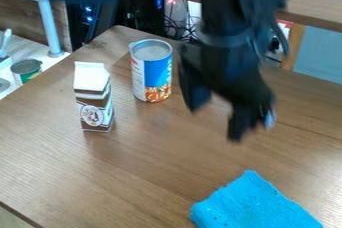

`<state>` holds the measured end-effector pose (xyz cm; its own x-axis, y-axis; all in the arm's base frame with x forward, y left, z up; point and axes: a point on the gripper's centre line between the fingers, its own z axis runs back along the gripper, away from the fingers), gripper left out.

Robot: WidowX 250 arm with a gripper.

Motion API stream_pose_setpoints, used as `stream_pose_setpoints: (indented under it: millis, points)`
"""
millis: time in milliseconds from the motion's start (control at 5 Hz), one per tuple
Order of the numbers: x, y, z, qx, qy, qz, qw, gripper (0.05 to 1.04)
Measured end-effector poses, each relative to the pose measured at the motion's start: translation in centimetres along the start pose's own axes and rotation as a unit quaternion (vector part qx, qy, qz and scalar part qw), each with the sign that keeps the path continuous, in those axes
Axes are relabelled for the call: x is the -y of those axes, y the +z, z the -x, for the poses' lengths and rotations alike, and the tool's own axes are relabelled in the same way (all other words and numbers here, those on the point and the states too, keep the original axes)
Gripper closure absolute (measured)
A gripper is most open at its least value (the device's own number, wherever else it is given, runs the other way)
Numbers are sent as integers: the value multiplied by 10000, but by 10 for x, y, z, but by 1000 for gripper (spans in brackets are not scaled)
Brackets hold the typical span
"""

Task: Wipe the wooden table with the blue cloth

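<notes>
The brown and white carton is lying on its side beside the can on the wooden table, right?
Not quite: the camera view shows the carton standing upright, not lying on its side. It is indeed beside the can on the wooden table.

Carton label (pixel 92 115), can label (pixel 158 74), txt unreadable (too small, tbh)

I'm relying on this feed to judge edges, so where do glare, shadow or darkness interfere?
Camera view: pale glare on the left side of the table; a soft, faint shadow near the foot of the carton; the black arm looks so dark that its parts partly merge; the blue cloth is brightly lit.
</notes>
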<state>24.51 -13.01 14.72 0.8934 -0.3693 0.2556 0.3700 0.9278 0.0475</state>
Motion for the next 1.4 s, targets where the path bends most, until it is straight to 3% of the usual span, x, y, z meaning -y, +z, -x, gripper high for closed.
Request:
stream_pose_setpoints:
  millis: [400, 600, 1000, 1400]
  points:
    - [49, -55, 19, -171, -133, -8, 9998, 79]
    - [52, -82, 22, -264, -323, -201, 9989, 79]
    - [51, -102, 33, 63, -574, -68, 9983, 79]
    - [49, -114, 33, 403, -446, 54, 9982, 79]
